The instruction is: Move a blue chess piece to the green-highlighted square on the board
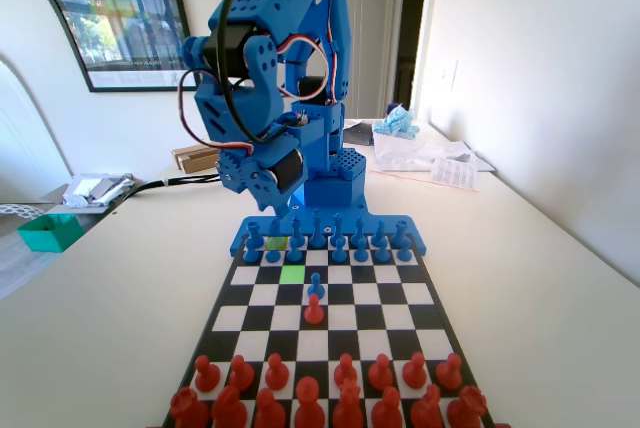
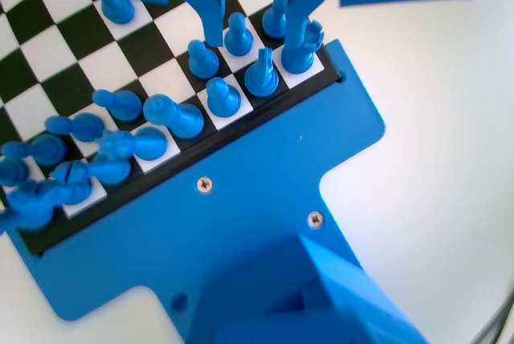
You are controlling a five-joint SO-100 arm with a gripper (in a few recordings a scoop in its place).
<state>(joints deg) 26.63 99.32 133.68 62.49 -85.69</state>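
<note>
The board [image 1: 400,293] lies lengthwise, with the blue set at its far end under the blue arm. The green-highlighted square [image 1: 292,274] is bare, just in front of the blue pawn row [image 1: 340,245]. My gripper [image 1: 262,186] hangs above the far left corner of the board. In the wrist view my gripper [image 2: 257,30] is open over that corner of the board [image 2: 48,47]. One blue chess piece, a pawn [image 2: 238,34], stands below the gap between the jaws, with a second pawn [image 2: 202,60] beside the left jaw. Nothing is held.
A duller olive square [image 1: 277,244] sits in the back row, behind and to the left of the green one. A lone blue pawn [image 1: 316,288] and a red pawn [image 1: 314,310] stand mid-board. Red pieces [image 1: 310,398] fill the near end. A teal box [image 1: 50,231] and papers [image 1: 430,153] lie off the board.
</note>
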